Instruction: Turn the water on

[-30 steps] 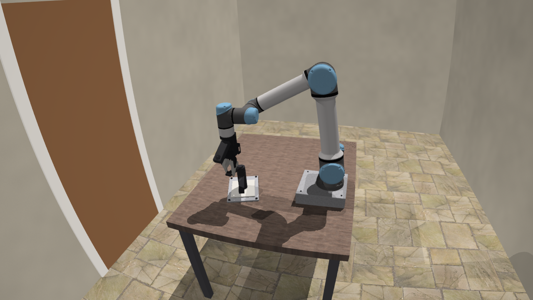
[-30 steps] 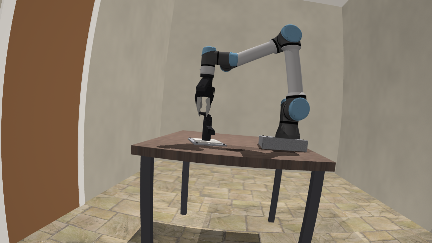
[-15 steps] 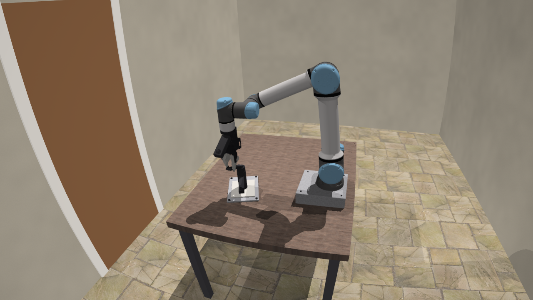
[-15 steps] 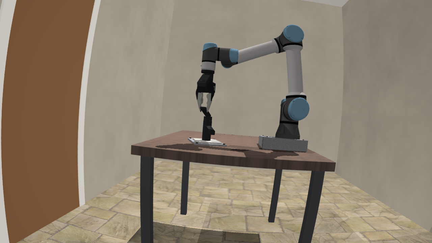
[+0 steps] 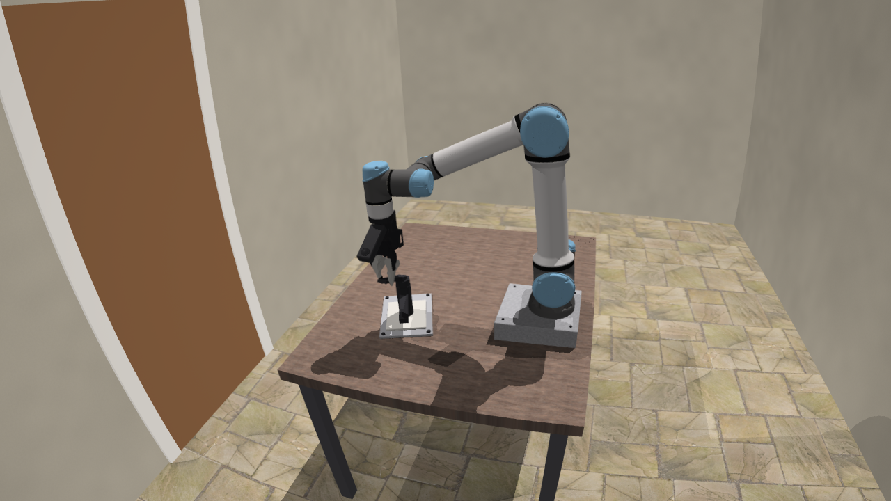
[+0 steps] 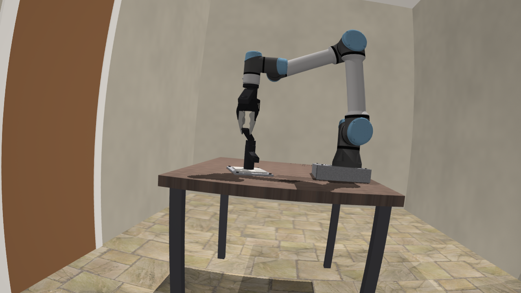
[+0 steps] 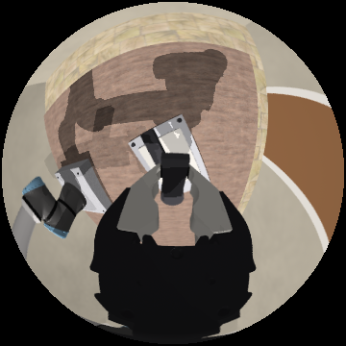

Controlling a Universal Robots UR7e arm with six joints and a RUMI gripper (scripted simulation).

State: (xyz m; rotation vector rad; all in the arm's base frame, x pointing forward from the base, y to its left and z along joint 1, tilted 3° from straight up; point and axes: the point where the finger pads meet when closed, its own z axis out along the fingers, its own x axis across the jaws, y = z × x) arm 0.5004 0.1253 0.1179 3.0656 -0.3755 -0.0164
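A black tap (image 5: pixel 404 302) stands on a white square plate (image 5: pixel 408 315) near the table's left side. It also shows in the exterior view (image 6: pixel 250 154). Its black lever (image 6: pixel 249 136) rises steeply from the top of the tap body, tilted a little to the left. My gripper (image 6: pixel 246 130) hangs straight above it and is shut on the lever's upper end. In the wrist view the lever (image 7: pixel 173 180) sits between my two grey fingers, with the plate (image 7: pixel 169 146) beyond it.
The arm's grey base block (image 5: pixel 539 317) stands on the right part of the wooden table (image 5: pixel 454 330). A brown door (image 5: pixel 118 186) fills the left wall. The table's left edge is close to the plate.
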